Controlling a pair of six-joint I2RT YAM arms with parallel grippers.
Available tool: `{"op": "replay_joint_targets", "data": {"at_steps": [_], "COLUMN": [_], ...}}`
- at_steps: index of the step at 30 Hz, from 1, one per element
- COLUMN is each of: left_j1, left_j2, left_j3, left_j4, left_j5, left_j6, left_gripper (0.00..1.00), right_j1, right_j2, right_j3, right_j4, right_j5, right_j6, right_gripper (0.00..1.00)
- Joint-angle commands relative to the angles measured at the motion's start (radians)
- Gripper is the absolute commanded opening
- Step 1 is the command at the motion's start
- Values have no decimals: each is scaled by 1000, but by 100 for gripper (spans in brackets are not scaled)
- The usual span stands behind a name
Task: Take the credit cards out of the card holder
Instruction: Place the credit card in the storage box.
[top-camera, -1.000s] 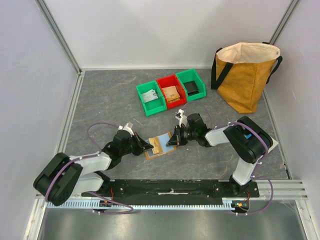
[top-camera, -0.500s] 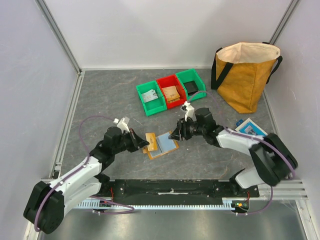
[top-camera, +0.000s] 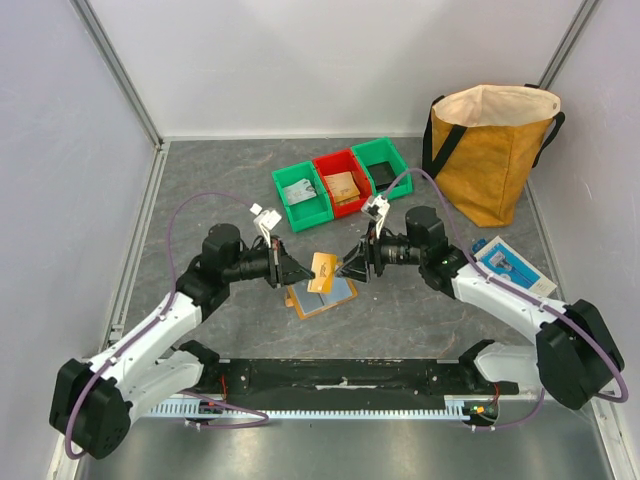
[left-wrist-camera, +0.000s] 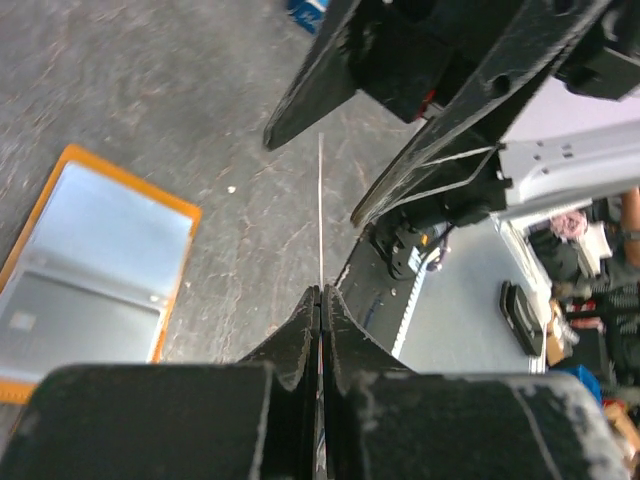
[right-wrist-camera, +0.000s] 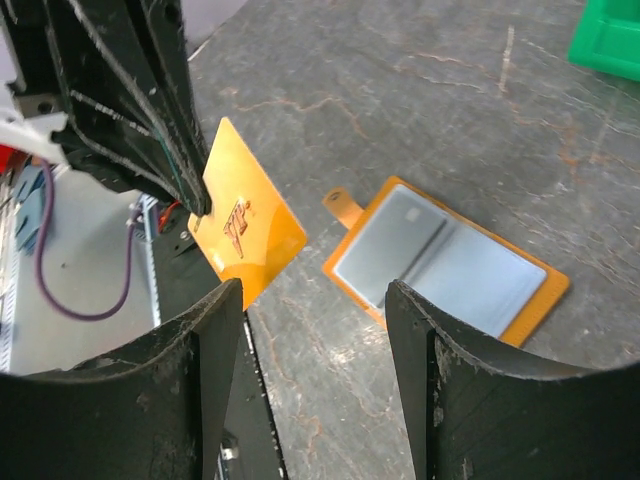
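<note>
The card holder (top-camera: 322, 298) lies open and flat on the table, tan-orange rim up, with pale blue-grey panels inside (right-wrist-camera: 445, 265) (left-wrist-camera: 95, 260). One panel carries a small chip-like mark. My left gripper (top-camera: 292, 270) (left-wrist-camera: 320, 292) is shut on an orange credit card (top-camera: 322, 272) (right-wrist-camera: 245, 240), held in the air above the holder. From the left wrist the card is a thin edge-on line (left-wrist-camera: 320, 210). My right gripper (top-camera: 353, 268) (right-wrist-camera: 315, 300) hovers open facing the card, a little apart from it, with nothing between its fingers.
Green (top-camera: 303, 197), red (top-camera: 343, 185) and green (top-camera: 383, 170) bins stand in a row behind the grippers, with items inside. A big mustard bag (top-camera: 495, 150) stands at the back right. A blue-and-white box (top-camera: 508, 265) lies by the right arm.
The left gripper drew the orange card away from the holder and lifted it. The right gripper, shut low at the holder before, opened and rose.
</note>
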Motion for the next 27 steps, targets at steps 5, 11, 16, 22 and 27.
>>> {"op": "replay_joint_targets", "data": {"at_steps": [5, 11, 16, 22, 27], "left_j1": [5, 5, 5, 7, 24], "left_j2": [64, 129, 166, 187, 140], "left_j3": [202, 272, 318, 358, 342], "left_j4": [-203, -314, -395, -441, -440], "left_j5": [233, 308, 329, 294, 69], "left_j6": [257, 357, 432, 484, 467], "left_gripper": [2, 2, 2, 3, 54], "right_j1": [-1, 2, 0, -1, -14], "right_j2": [-62, -50, -35, -16, 8], "right_j3": [39, 57, 71, 76, 98], "right_j4": [74, 96, 105, 93, 38], "right_j5": [-202, -226, -258, -271, -156], "right_j6": [3, 12, 25, 26, 32], "right_gripper": [63, 53, 31, 0, 0]}}
